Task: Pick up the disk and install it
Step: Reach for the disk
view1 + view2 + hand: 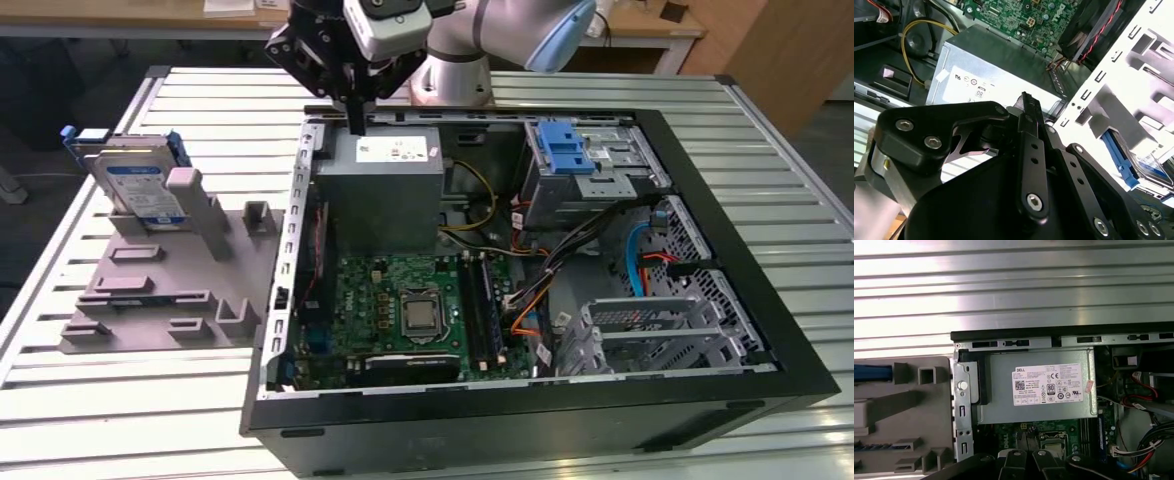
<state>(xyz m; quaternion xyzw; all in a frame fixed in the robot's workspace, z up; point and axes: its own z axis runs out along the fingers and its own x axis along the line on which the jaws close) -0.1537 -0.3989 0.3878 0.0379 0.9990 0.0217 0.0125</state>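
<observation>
Disk (143, 190): one (upright in grey holder (160, 290), by table (747, 120) edge). Computer case (534, 420): one. Claw (356, 126): one, clenched, empty, near power supply (380, 195).

**Slat-top bench, wood desks behind**

The table (147, 410) is one of those pale metal slat tops, and its slats (1004, 285) catch strong glare in the first wrist view. Beyond it there's a light wooden desk (120, 18), with a brown wood panel (787, 50) at the exterior view's right and dark floor (34, 100) at its left.
</observation>
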